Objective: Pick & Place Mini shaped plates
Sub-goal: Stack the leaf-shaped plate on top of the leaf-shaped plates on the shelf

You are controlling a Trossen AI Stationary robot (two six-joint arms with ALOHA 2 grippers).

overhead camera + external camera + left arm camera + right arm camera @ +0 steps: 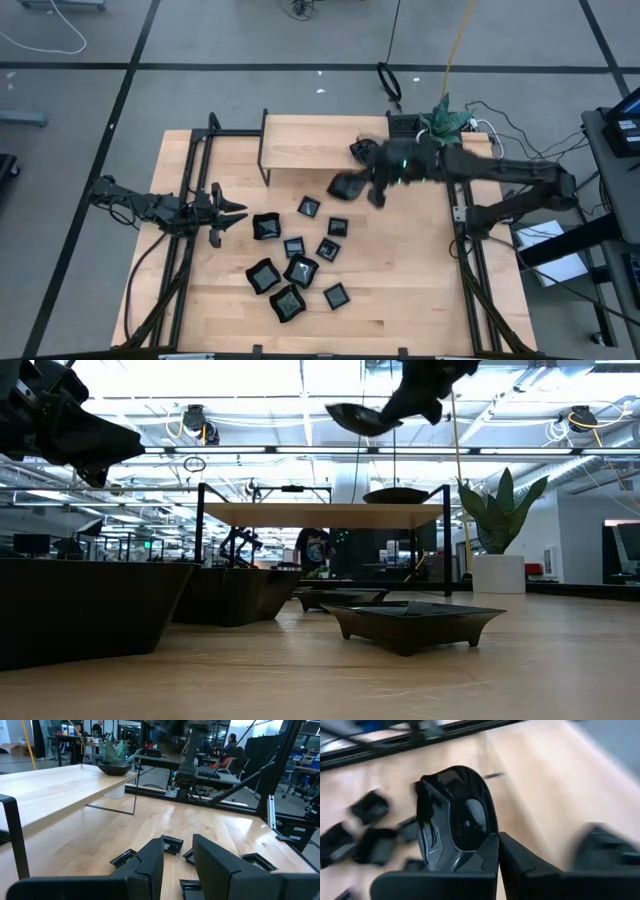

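My right end effector is closed on the rim of a longish plate, carrying it in the air just off the front edge of the raised shelf. In the low view the plate hangs high above the tabletop, about level, hollow side up; its long axis runs out from my fingers. In my right wrist view the plate juts forward from my fingers, glossy inside facing the camera. A second dish already sits on the shelf. Below and to the left, the other plates lie scattered in a loose cluster on the tabletop. My left end effector hovers open beside that cluster, holding nothing.
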